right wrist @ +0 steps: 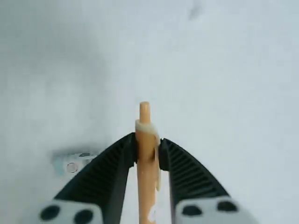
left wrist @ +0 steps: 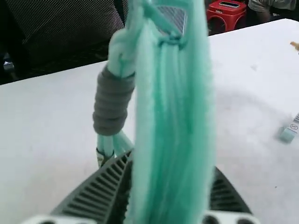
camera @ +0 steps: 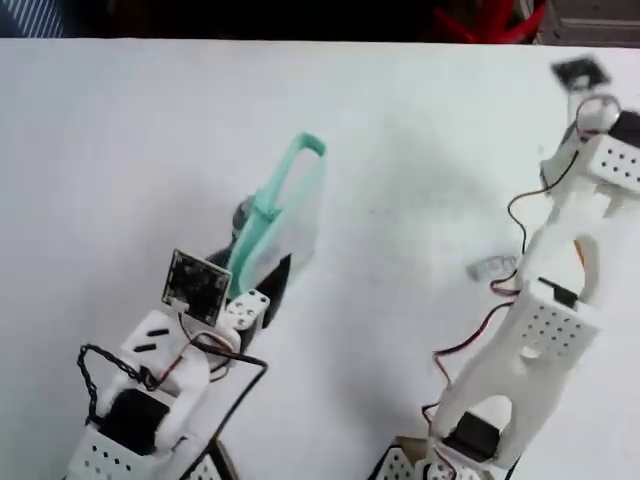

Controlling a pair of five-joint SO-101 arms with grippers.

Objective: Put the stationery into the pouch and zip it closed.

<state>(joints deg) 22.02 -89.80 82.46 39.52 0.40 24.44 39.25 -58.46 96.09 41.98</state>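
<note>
L tool [camera: 262, 290] clamped on mint-green see-through pouch [camera: 285, 200], centre-left of high view. R tool [right wrist: 147, 140] narrow, pinching orange plastic pen [right wrist: 145, 116], well apart from pouch. Small pale block [camera: 490, 267] loose on white tabletop [camera: 400, 150]. Est. early: pen + block to load, then zip.

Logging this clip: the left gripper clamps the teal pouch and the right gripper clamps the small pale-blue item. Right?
No. The right gripper clamps an orange pen, per the right wrist view; the pale-blue item lies on the table. The left gripper does clamp the teal pouch.
</note>
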